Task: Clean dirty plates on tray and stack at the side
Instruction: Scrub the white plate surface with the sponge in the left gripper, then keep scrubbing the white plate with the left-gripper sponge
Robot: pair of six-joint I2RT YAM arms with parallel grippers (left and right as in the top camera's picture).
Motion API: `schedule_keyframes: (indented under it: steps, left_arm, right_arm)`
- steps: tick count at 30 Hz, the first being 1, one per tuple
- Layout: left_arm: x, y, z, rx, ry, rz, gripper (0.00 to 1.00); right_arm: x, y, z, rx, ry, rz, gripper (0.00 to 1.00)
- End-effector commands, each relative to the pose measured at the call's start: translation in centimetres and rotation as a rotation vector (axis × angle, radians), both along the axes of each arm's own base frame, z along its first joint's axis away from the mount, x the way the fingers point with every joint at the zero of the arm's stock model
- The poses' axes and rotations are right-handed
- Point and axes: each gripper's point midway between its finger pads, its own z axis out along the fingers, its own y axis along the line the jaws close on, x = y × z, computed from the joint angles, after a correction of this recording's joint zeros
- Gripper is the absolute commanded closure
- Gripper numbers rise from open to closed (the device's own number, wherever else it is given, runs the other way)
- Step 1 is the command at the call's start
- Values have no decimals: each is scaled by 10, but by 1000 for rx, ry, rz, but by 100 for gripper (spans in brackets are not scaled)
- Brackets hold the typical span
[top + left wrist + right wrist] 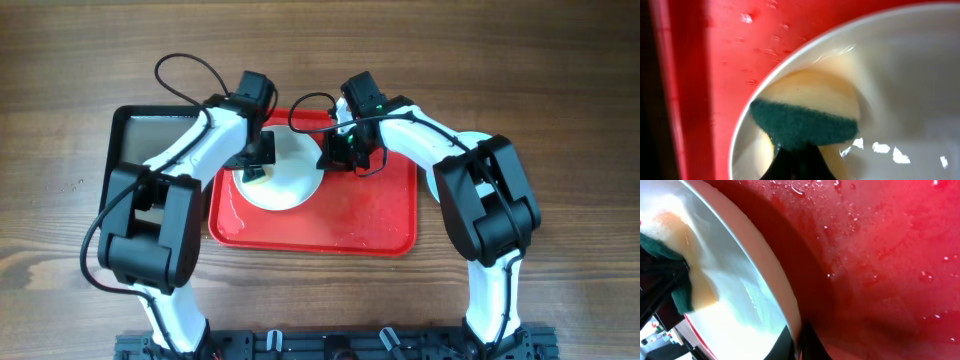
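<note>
Plate (285,188): white, shallow, glazed, with a wet soapy film seen in both wrist views. Judged stiff, slippery and brittle if dropped, but light enough for one arm. Best hold is judged to be at the rim, pinched across the lip, since nothing can be gripped on the flat centre. A wet lip could slide out of a pinch, so slow moves are advised.

Location: plate is sat on the tray (375,220), left-centre. Tray floor is wet, droplets seen. Only one plate is seen on the tray; another is partly in view to the tray's right, under the R arm.

R jaws: closed on the plate's right rim, and the lip is seen pinched at the bottom of the right wrist view. A dark shadow under the rim suggests that edge is tipped up off the tray, but this can't be confirmed.

L jaws: closed on the sponge (802,125), green scourer + yellow foam. Sponge is pressed on the plate's inner face, near its left rim. L jaws themselves aren't seen touching the plate.

Black tray (130,135) is seen just beside the red tray's left end, partly hidden by the L arm; contents can't be told. No stack spot can be identified.
</note>
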Motion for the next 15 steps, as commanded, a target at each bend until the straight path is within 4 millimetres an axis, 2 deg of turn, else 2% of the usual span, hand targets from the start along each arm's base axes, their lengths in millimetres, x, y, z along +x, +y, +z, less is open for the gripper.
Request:
schedule_keyframes:
  steps: [1, 4, 9, 10, 15]
  left_arm:
    - [-45, -83, 7, -531, 169, -272, 96]
    - [-51, -108, 26, -715, 162, -354, 96]
    - [-34, -108, 22, -686, 89, -362, 96]
    - [-28, -105, 19, -653, 71, -343, 96]
    - [21, -62, -3, -341, -79, -141, 96]
  right_arm:
    - [-2, -14, -23, -60, 34, -27, 96]
    - [-2, -14, -23, -60, 34, -27, 96]
    - [-2, -14, -23, -60, 35, -27, 96]
    - [-2, -14, -23, -60, 35, -27, 96]
    - [-2, -14, -23, -60, 35, -27, 96]
